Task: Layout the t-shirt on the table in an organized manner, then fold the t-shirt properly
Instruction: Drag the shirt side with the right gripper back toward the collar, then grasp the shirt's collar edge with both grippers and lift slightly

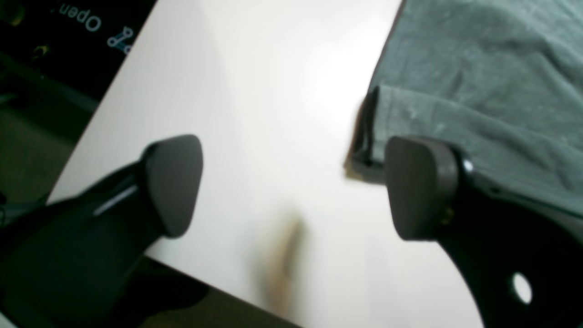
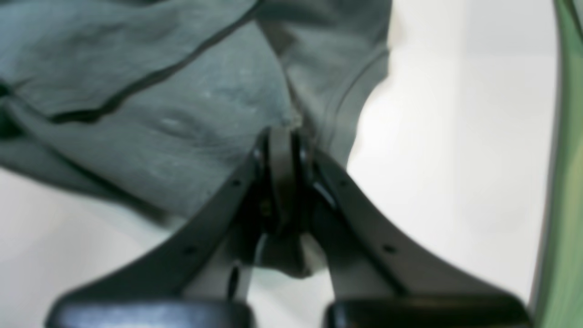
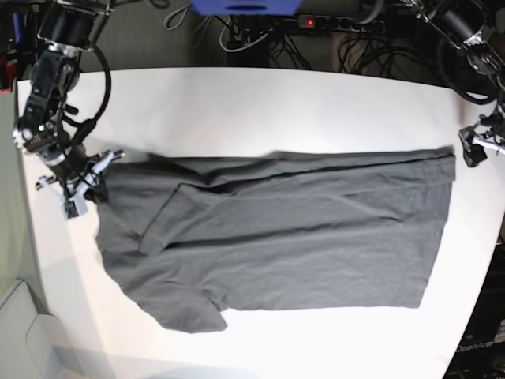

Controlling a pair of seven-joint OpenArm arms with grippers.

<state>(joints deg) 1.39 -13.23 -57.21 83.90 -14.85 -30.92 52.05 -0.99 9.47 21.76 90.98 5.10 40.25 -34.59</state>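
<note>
- The t-shirt lies lengthwise across the white counter, mostly flat, with its upper edge folded over and one sleeve doubled onto the body.
- The right tool is clamped shut on a pinch of the shirt's cloth at the collar end.
- The left tool stands wide and holds nothing, its tips just beside the hem corner, over bare counter.
- Judged step: laying out is in hand; folding has not begun.
- The next move likely calls for the left tool to grip the hem corner, then both to pull apart and flatten the folded edge.
</note>
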